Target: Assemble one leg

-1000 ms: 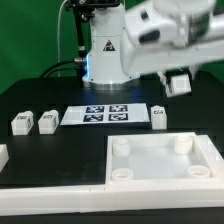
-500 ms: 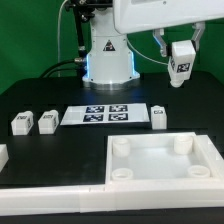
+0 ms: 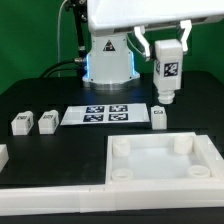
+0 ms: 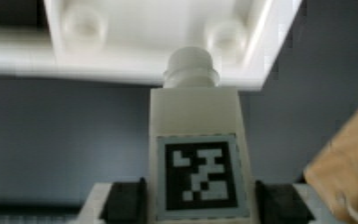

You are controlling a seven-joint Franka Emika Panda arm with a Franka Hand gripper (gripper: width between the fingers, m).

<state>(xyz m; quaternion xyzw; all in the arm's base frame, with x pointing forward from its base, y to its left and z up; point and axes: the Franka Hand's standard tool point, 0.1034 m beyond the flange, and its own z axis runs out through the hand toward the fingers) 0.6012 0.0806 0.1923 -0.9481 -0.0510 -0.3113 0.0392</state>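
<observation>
My gripper (image 3: 166, 62) is shut on a white leg (image 3: 166, 74) with a black-and-white tag on its face. I hold it upright in the air, above the table at the exterior view's right. In the wrist view the held leg (image 4: 197, 140) points its narrow end toward the large white square panel (image 4: 140, 60). The black fingers (image 4: 128, 200) press on both sides of the leg. Another leg (image 3: 158, 117) lies on the table under the held one. Two more legs (image 3: 21, 124) (image 3: 46, 122) lie at the exterior view's left.
The marker board (image 3: 105, 114) lies flat in the middle of the black table. The large white panel (image 3: 160, 160) with round corner sockets sits at the front. A white strip (image 3: 50, 200) runs along the front edge. The robot base (image 3: 106, 60) stands behind.
The arm has swung toward the exterior view's left and come lower, carrying the leg. The leg has turned from tilted to upright, with its tag facing the camera.
</observation>
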